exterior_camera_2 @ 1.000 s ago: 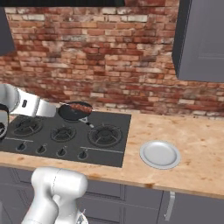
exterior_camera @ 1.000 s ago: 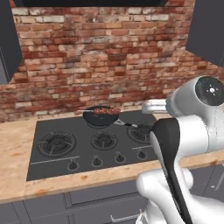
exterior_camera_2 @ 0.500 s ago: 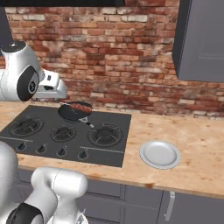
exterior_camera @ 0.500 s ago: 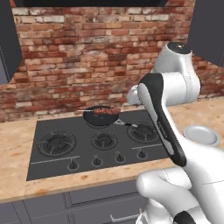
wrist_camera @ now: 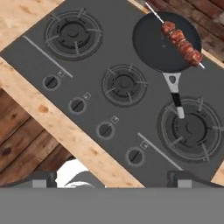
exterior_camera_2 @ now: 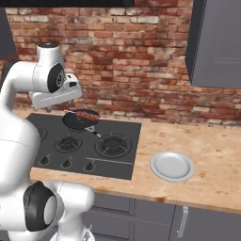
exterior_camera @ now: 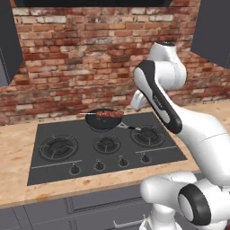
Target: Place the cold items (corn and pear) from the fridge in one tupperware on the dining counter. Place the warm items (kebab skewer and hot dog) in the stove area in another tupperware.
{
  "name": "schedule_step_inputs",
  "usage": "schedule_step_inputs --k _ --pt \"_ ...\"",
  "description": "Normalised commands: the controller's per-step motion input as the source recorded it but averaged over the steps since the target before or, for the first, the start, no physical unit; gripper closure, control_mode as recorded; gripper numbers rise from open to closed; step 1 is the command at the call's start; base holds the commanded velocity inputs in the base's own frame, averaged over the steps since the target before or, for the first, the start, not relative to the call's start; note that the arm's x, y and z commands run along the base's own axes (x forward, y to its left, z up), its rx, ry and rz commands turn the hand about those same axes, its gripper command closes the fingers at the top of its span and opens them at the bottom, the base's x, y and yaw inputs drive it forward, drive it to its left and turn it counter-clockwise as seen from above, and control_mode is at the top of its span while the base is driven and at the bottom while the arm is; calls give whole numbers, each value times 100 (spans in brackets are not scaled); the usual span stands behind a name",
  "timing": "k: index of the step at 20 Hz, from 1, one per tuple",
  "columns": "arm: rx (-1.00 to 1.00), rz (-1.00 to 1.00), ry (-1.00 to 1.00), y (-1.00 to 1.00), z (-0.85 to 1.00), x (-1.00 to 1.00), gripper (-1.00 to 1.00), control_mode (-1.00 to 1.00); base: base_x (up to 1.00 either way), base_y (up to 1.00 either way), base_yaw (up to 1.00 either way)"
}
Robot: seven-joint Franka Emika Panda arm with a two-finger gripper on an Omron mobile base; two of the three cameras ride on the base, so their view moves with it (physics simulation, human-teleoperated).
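The kebab skewer (wrist_camera: 181,41), a row of dark red-brown meat chunks on a thin stick, lies across a black frying pan (wrist_camera: 155,48) on the back burner of the stove (wrist_camera: 109,83). From the left base view the skewer (exterior_camera: 109,114) rests in the pan (exterior_camera: 103,120) at the hob's rear middle. My gripper (wrist_camera: 113,178) hangs high above the hob, looking down on it, with its fingertips (wrist_camera: 43,178) wide apart, open and holding nothing. The hot dog, corn, pear, fridge, tupperware and dining counter are out of view.
The pan handle (wrist_camera: 175,94) points toward the right front burner (wrist_camera: 189,127). A row of knobs (wrist_camera: 105,129) lines the hob's front. A white plate (exterior_camera_2: 172,165) sits on the wood counter (exterior_camera_2: 212,160) right of the stove. A brick wall (exterior_camera_2: 141,70) backs the counter, with dark cabinets (exterior_camera_2: 219,42) above.
The arm has swung up from low at the stove's side to stand high over the hob. The pan and skewer have not moved. The gripper stays open.
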Motion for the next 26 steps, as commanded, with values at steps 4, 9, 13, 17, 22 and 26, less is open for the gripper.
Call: schedule_step_inputs --k 4,9,13,17,22,26 --pt "-11 14 0 16 -33 51 -100 -100 0 0 0" --pt "0 2 0 23 -24 58 -100 -100 0 0 0" --pt "-1 0 0 16 -28 58 -100 -100 0 0 0" --pt "-9 0 0 11 -36 52 -100 -100 0 0 0" --pt "-8 0 0 12 -34 54 -100 -100 0 0 0" --pt "-2 0 0 12 -34 55 -100 -100 0 0 0"
